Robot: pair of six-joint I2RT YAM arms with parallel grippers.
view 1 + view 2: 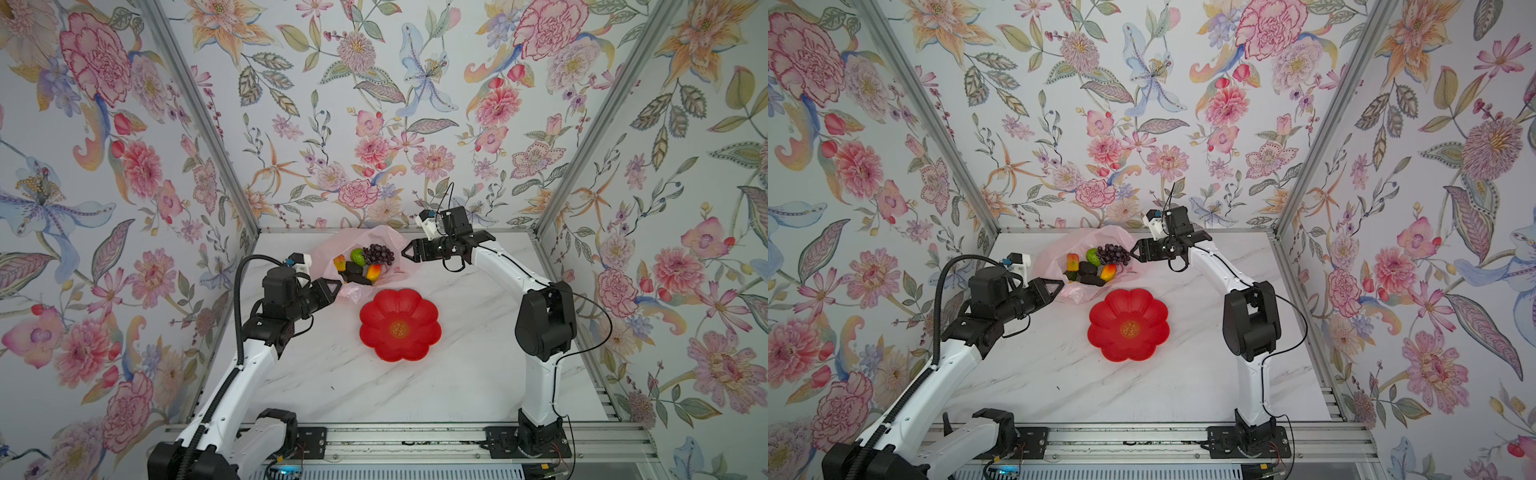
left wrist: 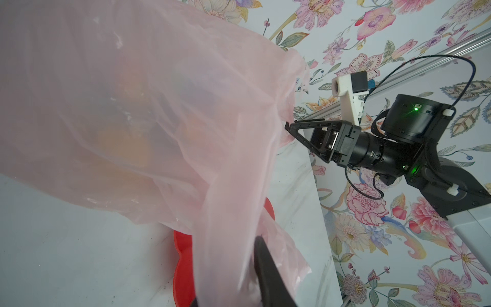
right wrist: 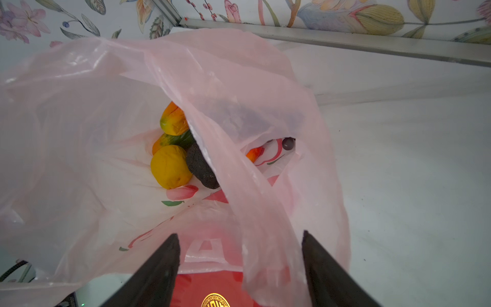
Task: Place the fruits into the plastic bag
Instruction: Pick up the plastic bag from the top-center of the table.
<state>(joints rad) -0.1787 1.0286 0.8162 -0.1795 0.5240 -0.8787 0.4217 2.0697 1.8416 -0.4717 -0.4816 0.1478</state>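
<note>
You have the plastic bag (image 1: 386, 237) lying at the back of the table (image 1: 457, 374), at 11 o'clock from the red plate (image 1: 417, 309) and just beside it. The fruits (image 1: 359, 266) sit heaped inside its open mouth.

In both top views you can pick out:
- the purple grape bunch (image 1: 378, 253) at 2 o'clock of the heap
- the green ball (image 1: 357, 256) touching it
- an orange-green piece (image 1: 339, 262) at 10 o'clock
- 2 dark avocados (image 1: 353, 269) in the middle
- the red-yellow mango (image 1: 373, 272) at 5 o'clock

Your left gripper (image 1: 336, 286) is at 8 o'clock of the bag, with its tips on the rim. In the left wrist view the pink film is pulled up and draped over 1 black finger (image 2: 265, 265). The jaws are nipped narrow on the film, and the other finger is hidden behind it.

Your right gripper (image 1: 405, 251) is at 3 o'clock of the bag, tips at the rim. In the right wrist view its 2 fingers (image 3: 162, 271) stand apart. A strip of bag film runs between them, and they clamp nothing.

Past that strip you look into the mouth at the yellow lemon (image 3: 170, 170). An avocado lies against it and another orange-green piece (image 3: 174, 119) is beyond.
</note>
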